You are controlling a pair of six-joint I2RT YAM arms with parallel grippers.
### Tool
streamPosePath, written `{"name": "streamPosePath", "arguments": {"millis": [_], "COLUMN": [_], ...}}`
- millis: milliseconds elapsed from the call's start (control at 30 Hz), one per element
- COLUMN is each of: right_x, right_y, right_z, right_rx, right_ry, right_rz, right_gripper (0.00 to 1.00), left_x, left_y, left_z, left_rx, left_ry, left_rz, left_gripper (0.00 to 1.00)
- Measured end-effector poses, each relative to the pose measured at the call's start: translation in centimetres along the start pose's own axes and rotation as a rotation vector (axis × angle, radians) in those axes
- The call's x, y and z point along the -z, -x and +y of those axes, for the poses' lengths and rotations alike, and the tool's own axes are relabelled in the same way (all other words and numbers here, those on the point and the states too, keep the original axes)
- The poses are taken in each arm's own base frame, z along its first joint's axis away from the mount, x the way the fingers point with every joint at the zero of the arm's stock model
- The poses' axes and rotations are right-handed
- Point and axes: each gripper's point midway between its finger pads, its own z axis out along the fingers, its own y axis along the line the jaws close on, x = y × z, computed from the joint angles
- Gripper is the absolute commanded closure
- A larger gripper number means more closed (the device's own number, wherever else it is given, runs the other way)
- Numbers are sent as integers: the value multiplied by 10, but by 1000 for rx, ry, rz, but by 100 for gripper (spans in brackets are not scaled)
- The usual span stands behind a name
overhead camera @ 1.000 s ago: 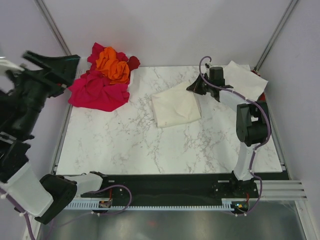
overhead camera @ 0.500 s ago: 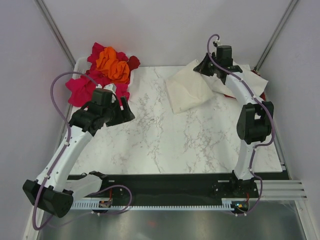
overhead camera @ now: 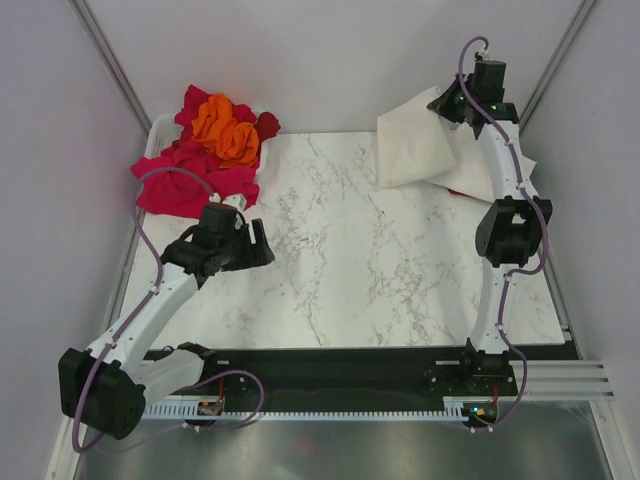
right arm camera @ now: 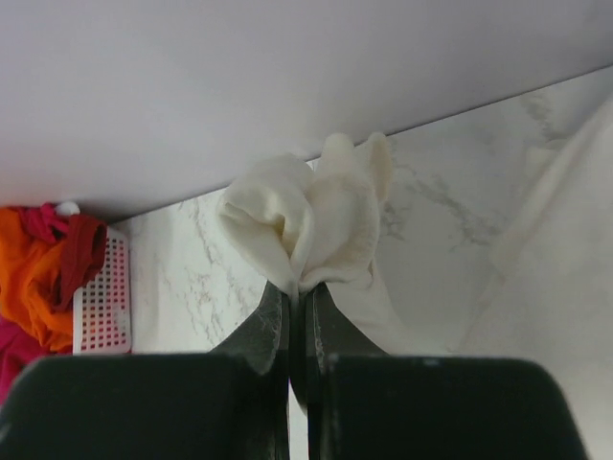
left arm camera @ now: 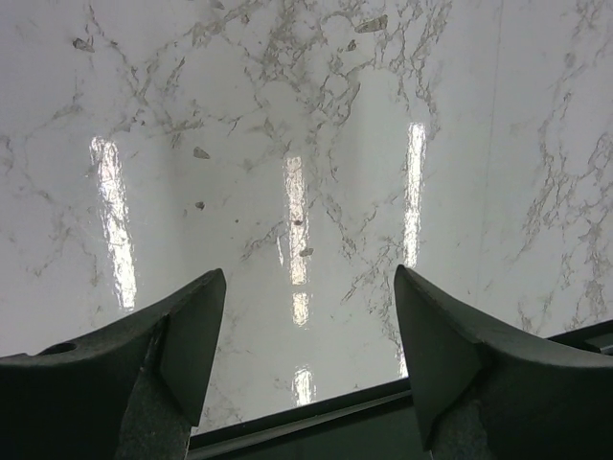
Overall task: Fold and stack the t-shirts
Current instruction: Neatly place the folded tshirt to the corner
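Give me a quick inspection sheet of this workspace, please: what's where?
Surface: marble table.
Job's things: lifted cream tee hangs at the far right, over a flat cream tee; coloured tees are piled far left.
Clutter: white basket at the pile's edge.
Grippers: left gripper open over marble; right gripper shut on the lifted cream tee.
Cables: purple cable loops along each arm.
Surroundings: pale walls.

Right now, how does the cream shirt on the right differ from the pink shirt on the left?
The cream shirt is pinched in the right gripper; no gripper touches the pink shirt. The cream shirt looks fairly smooth; the pink shirt is crumpled, heaped with an orange shirt. Both are at the far end of the table.
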Motion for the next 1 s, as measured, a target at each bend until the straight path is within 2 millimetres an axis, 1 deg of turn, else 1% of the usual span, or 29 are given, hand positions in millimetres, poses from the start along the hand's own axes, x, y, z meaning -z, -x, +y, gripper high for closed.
{"name": "streamPosePath", "arguments": {"millis": [100,167,233,300,400,500,533,600,700,833,967,1000], "right_x": [12,24,37,49,66,78,82,88,91,88,87,87], "right_y": [24,34,38,40,38,37,39,42,45,45,49,48], "right_z": [-36,-68,-101,-139,-193,-230,-238,-252,-259,-255,-255,-256], "right_rx": [-49,-88,-130,-172,-241,-300,-312,-334,-344,-349,-348,-347], "right_ry": [-78,-139,-195,-249,-313,-340,-343,-346,-334,-302,-301,-305], "right_rz": [-44,-63,-65,-67,-59,-52,-56,-64,-68,-61,-66,-66], "right_gripper": [100,100,100,100,100,100,100,100,100,100,100,98], "left_x": [-5,-5,-6,-6,-7,-8,-8,-9,-9,-11,-13,-13], "left_y": [3,5,7,9,9,9,9,9,9,8,8,8], "left_z": [-3,-4,-6,-6,-7,-7,-7,-7,-7,-6,-6,-6], "left_rx": [-6,-9,-11,-13,-14,-14,-14,-14,-14,-14,-14,-14], "left_ry": [-13,-20,-26,-29,-32,-31,-30,-30,-30,-27,-26,-26], "left_rz": [-5,-13,-21,-26,-25,-24,-23,-22,-22,-16,-13,-12], "left_gripper": [22,22,22,22,22,22,22,22,22,23,23,23]}}
